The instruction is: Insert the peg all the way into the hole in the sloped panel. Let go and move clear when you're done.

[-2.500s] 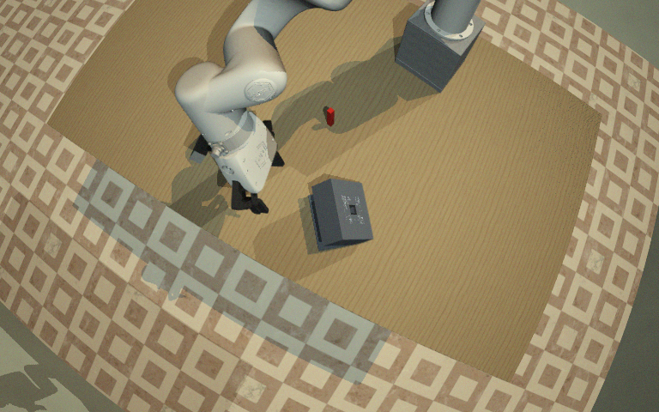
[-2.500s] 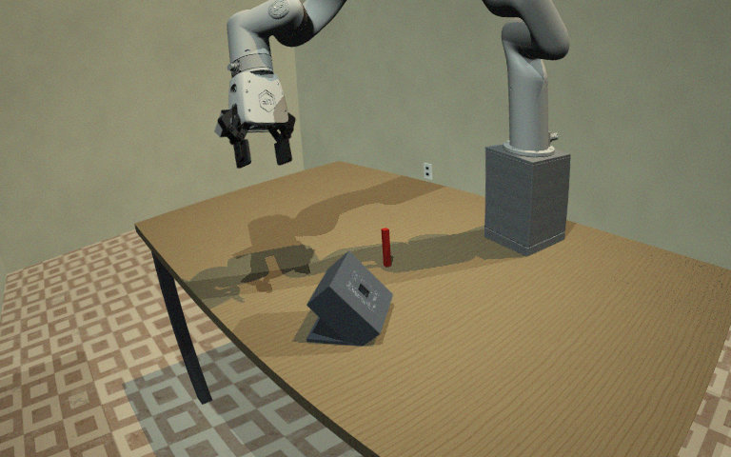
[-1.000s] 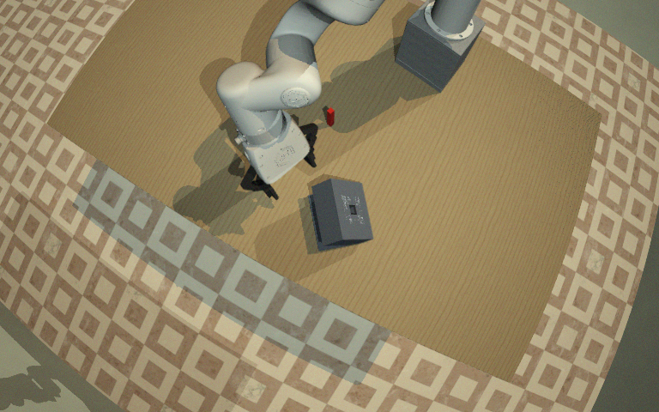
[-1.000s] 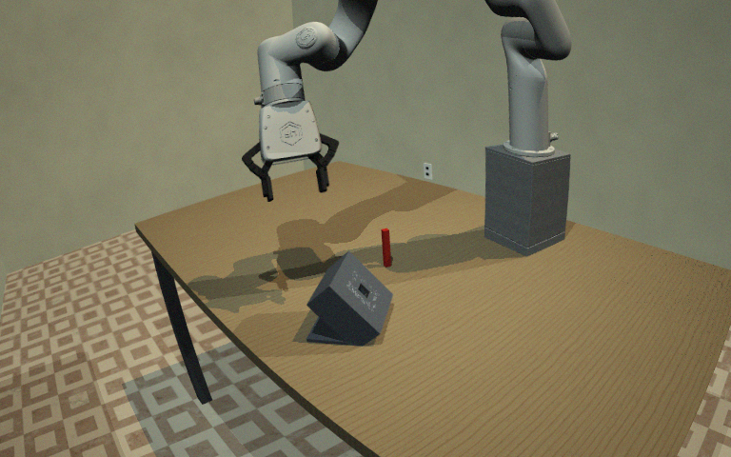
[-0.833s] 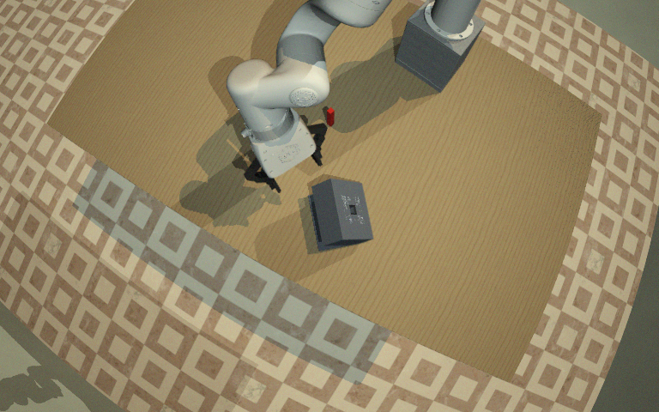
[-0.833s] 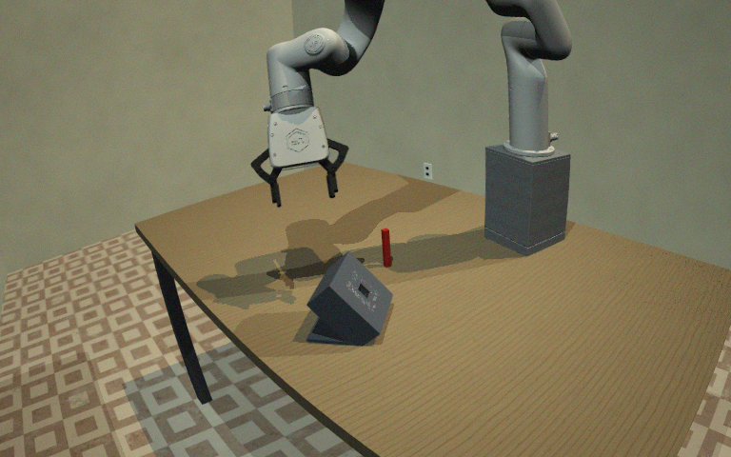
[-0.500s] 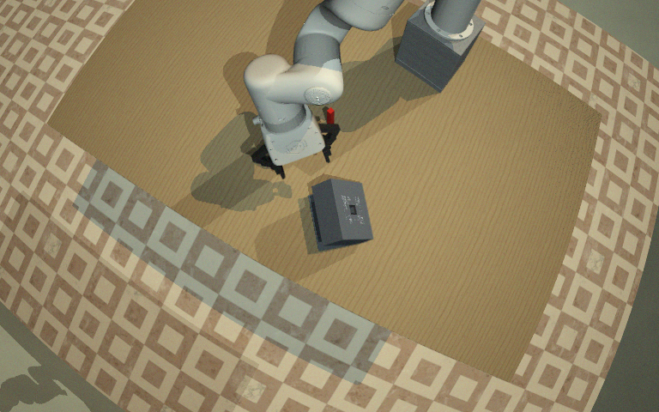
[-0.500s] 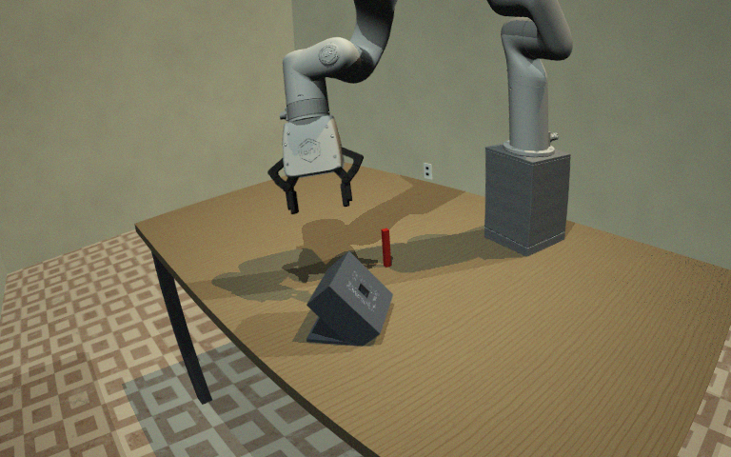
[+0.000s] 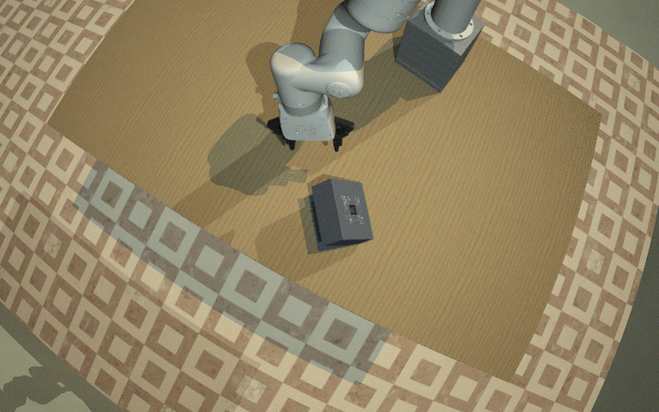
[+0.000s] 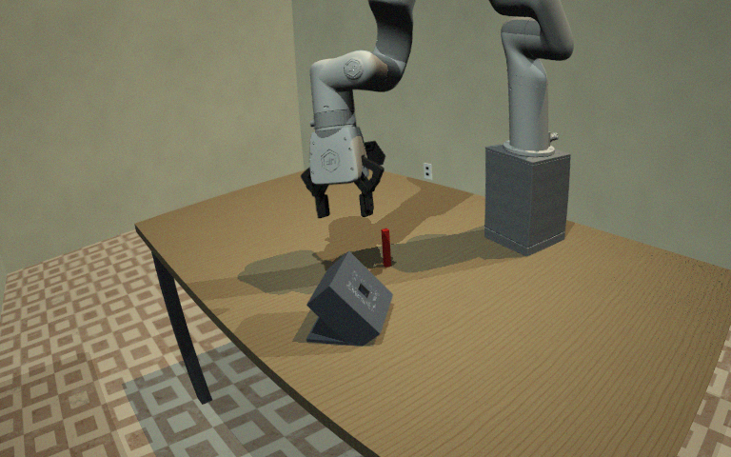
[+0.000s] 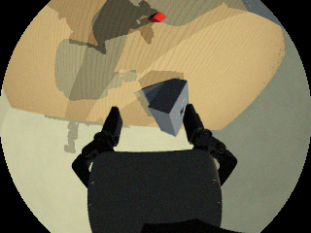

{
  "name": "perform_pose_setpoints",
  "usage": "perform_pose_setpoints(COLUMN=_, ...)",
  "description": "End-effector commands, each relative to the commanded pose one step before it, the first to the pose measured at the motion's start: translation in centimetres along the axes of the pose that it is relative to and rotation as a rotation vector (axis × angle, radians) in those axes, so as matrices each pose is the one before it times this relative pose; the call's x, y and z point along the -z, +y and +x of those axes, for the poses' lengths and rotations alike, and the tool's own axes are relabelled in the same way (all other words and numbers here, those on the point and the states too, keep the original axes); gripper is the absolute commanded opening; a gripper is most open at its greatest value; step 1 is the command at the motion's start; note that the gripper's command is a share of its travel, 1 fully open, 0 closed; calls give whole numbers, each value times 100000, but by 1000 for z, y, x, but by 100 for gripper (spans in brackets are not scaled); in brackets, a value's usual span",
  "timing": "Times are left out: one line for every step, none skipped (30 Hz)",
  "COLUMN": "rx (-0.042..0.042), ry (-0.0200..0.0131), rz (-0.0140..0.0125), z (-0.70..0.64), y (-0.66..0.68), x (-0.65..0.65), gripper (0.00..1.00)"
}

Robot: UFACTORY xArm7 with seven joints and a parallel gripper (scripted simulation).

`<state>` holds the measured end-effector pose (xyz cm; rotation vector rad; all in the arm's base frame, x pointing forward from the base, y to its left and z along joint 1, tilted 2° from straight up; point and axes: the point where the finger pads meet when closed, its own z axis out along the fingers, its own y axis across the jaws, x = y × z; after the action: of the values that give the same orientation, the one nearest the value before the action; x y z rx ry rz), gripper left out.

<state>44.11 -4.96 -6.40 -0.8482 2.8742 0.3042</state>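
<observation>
plain olive-green walls (image 10: 134, 96) meet in a corner. brown checkered floor tiles (image 10: 64, 333) surround a wooden table (image 10: 539, 345) on dark legs (image 10: 180, 333).

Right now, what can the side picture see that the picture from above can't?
Only the exterior view shows the red peg standing upright on the table; from above, the arm covers it. It also shows the walls, a wall socket and a table leg.

Only the top view shows the checkered floor wrapping around the table's sides.

Both show the open, empty pincer hanging above the table, the grey sloped panel with its small dark hole, and the grey pedestal under the arm.
</observation>
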Motion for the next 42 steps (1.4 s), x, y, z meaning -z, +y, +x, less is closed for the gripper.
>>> perform_pose_setpoints(rx=-17501, ry=3446, rz=4029, z=2588, y=411, x=-508, gripper=100)
perform_pose_setpoints(rx=-3160, ry=553, rz=697, z=530, y=1, x=-98, gripper=100)
perform_pose_setpoints(rx=-3156, ry=547, rz=722, z=535, y=-16, x=-94, gripper=100)
perform_pose_setpoints(rx=-3152, ry=540, rz=747, z=539, y=-33, x=-89, gripper=100)
perform_pose_setpoints(rx=-3147, ry=532, rz=771, z=543, y=-51, x=-85, gripper=100)
perform_pose_setpoints(rx=-3142, ry=523, rz=796, z=546, y=-69, x=-81, gripper=100)
perform_pose_setpoints(rx=-3138, ry=513, rz=821, z=549, y=-87, x=-76, gripper=100)
perform_pose_setpoints(rx=-3132, ry=502, rz=846, z=551, y=-105, x=-72, gripper=100)
perform_pose_setpoints(rx=0, ry=0, rz=0, z=0, y=0, x=0, gripper=100)
perform_pose_setpoints(rx=0, ry=0, rz=0, z=0, y=0, x=0, gripper=100)
perform_pose_setpoints(rx=-3127, ry=490, rz=870, z=552, y=-124, x=-68, gripper=100)
perform_pose_setpoints(rx=-3122, ry=477, rz=895, z=552, y=-142, x=-64, gripper=100)
perform_pose_setpoints(rx=-3116, ry=463, rz=919, z=552, y=-161, x=-60, gripper=100)
perform_pose_setpoints(rx=-3110, ry=448, rz=943, z=551, y=-180, x=-56, gripper=100)
perform_pose_setpoints(rx=-3104, ry=432, rz=966, z=550, y=-199, x=-52, gripper=100)
perform_pose_setpoints(rx=-3098, ry=415, rz=990, z=548, y=-217, x=-48, gripper=100)
perform_pose_setpoints(rx=-3091, ry=397, rz=1013, z=545, y=-236, x=-44, gripper=100)
perform_pose_setpoints(rx=-2548, ry=313, rz=854, z=447, y=-211, x=-34, gripper=100)
perform_pose_setpoints(rx=-1527, ry=182, rz=519, z=266, y=-134, x=-20, gripper=100)
perform_pose_setpoints(rx=-508, ry=59, rz=174, z=88, y=-46, x=-6, gripper=100)
perform_pose_setpoints(rx=0, ry=0, rz=0, z=0, y=0, x=0, gripper=100)
perform_pose_setpoints(rx=0, ry=0, rz=0, z=0, y=0, x=0, gripper=100)
perform_pose_setpoints(rx=0, ry=0, rz=0, z=0, y=0, x=0, gripper=100)
perform_pose_setpoints(rx=0, ry=0, rz=0, z=0, y=0, x=0, gripper=100)
perform_pose_setpoints(rx=0, ry=0, rz=0, z=0, y=0, x=0, gripper=100)
perform_pose_setpoints(rx=0, ry=0, rz=0, z=0, y=0, x=0, gripper=100)
perform_pose_setpoints(rx=0, ry=0, rz=0, z=0, y=0, x=0, gripper=100)
perform_pose_setpoints(rx=4, ry=-3, rz=5, z=-2, y=-2, x=-39, gripper=100)
perform_pose_setpoints(rx=10, ry=-9, rz=13, z=-6, y=-5, x=-116, gripper=100)
perform_pose_setpoints(rx=13, ry=-11, rz=17, z=-7, y=-7, x=-194, gripper=100)
perform_pose_setpoints(rx=8, ry=-6, rz=11, z=-4, y=-4, x=-189, gripper=100)
perform_pose_setpoints(rx=3, ry=-2, rz=5, z=-1, y=-2, x=-162, gripper=100)
perform_pose_setpoints(rx=0, ry=2, rz=1, z=1, y=0, x=-159, gripper=100)
perform_pose_setpoints(rx=-4, ry=5, rz=-3, z=3, y=1, x=-159, gripper=100)
perform_pose_setpoints(rx=-7, ry=8, rz=-7, z=5, y=3, x=-160, gripper=100)
perform_pose_setpoints(rx=-10, ry=11, rz=-10, z=7, y=5, x=-161, gripper=100)
perform_pose_setpoints(rx=-14, ry=14, rz=-14, z=9, y=6, x=-162, gripper=100)
perform_pose_setpoints(rx=9, ry=-8, rz=11, z=-5, y=-4, x=-165, gripper=100)
perform_pose_setpoints(rx=7, ry=-6, rz=9, z=-5, y=-4, x=-166, gripper=100)
perform_pose_setpoints(rx=6, ry=-4, rz=7, z=-5, y=-4, x=-166, gripper=100)
perform_pose_setpoints(rx=4, ry=-3, rz=5, z=-5, y=-4, x=-166, gripper=100)
perform_pose_setpoints(rx=3, ry=-2, rz=4, z=-5, y=-4, x=-166, gripper=100)
